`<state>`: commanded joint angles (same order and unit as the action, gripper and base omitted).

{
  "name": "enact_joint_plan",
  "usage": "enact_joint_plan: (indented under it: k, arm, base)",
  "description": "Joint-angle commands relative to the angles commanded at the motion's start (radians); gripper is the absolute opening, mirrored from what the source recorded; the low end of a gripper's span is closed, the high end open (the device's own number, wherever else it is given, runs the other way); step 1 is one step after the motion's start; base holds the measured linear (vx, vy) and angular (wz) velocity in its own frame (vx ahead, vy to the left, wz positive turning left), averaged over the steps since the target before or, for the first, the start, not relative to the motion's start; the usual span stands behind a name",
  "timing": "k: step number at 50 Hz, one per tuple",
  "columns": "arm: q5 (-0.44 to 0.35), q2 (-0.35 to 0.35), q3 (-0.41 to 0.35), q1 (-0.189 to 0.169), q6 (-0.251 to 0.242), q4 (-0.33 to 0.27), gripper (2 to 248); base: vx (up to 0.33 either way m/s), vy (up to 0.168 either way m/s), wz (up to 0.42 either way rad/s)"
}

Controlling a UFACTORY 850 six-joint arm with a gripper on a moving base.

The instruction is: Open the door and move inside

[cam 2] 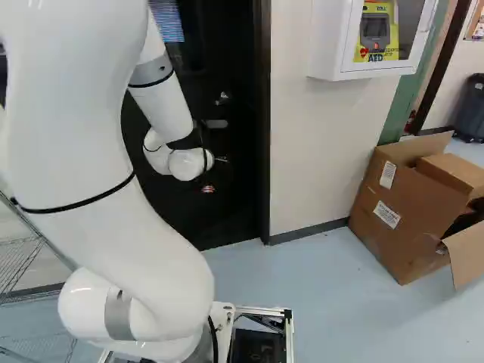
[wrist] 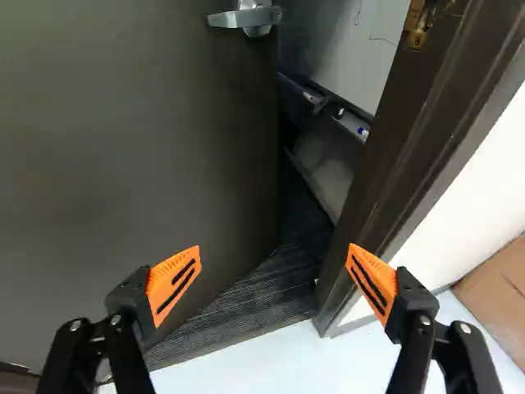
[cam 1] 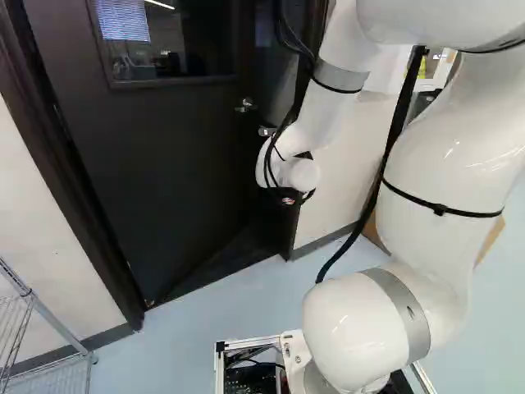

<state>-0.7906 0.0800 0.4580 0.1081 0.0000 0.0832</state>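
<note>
Clearly, the ajar door (cam 1: 172,172) stands long side upright, angled inward from its frame (wrist: 402,156), fingers (wrist: 170,275) spread apart.

1. Left base view: behind the jointed white arm (cam 1: 443,172), leftward, facing the flat dark windowed door (cam 1: 180,164), slightly down.
2. Right base view: behind, rightward, sharing arm and door.
3. Wrist view: nearest the door, angled down.

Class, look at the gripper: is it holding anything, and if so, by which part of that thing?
Nothing is held. The gripper stands wide open, and the door handle lies beyond it, ungripped.
</note>
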Motion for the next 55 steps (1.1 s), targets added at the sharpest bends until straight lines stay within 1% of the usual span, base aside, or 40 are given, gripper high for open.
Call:
enact_joint_plan:
  k: [3, 30, 37, 55]
  arm:
    - [0.0, -0.009, -0.01, 0.0, 0.0, 0.005, 247]
    - [0.0, -0.009, -0.01, 0.0, 0.0, 0.005, 247]
    - [0.0, -0.009, -0.01, 0.0, 0.0, 0.005, 247]
    - [0.0, -0.009, -0.01, 0.0, 0.0, 0.005, 247]
  base:
    - [0.0, 0.0, 0.0]
    - [0.001, 0.001, 0.001]
    - [0.085, 0.041, 0.008]
    - [0.075, -0.002, -0.012]
